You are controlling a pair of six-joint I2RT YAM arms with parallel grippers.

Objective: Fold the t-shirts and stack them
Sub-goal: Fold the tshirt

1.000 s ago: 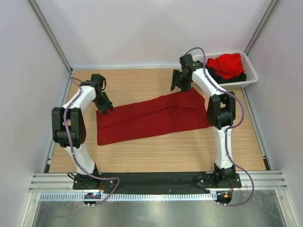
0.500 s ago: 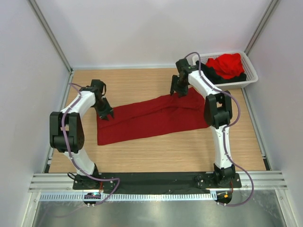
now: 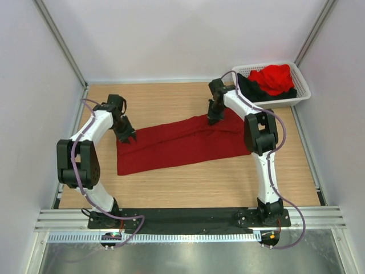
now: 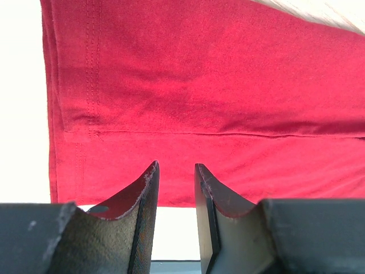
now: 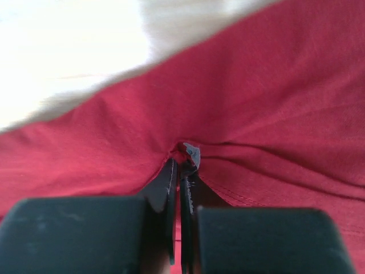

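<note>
1. Left pincer [image 3: 126, 137] [image 4: 175, 166]: my two fingers stand a narrow gap apart. I see nothing caught between them.
2. It is low over the far left corner of the dark crimson t-shirt [image 3: 182, 142] [image 4: 199, 85]. In my left wrist view the tips sit just at the cloth's edge, with pale table showing in the gap behind them.
3. My right pincer [image 3: 213, 118] [image 5: 181, 149] is pressed closed on a small pinch of the same shirt [image 5: 256, 114]. Folds of the cloth gather toward the tips.
4. That grip is on a fold a little in from the shirt's far edge, toward its right end.
5. The dark crimson t-shirt lies as a long flat band across the wooden table [image 3: 199, 177]. It slants from near left to far right between my two arms.
6. A stitched hem runs along its left end in the left wrist view.
7. A brighter red t-shirt [image 3: 275, 78] is heaped on a black t-shirt [image 3: 248, 87] inside the white latticed basket [image 3: 305, 90]. The basket sits at the far right corner.
</note>
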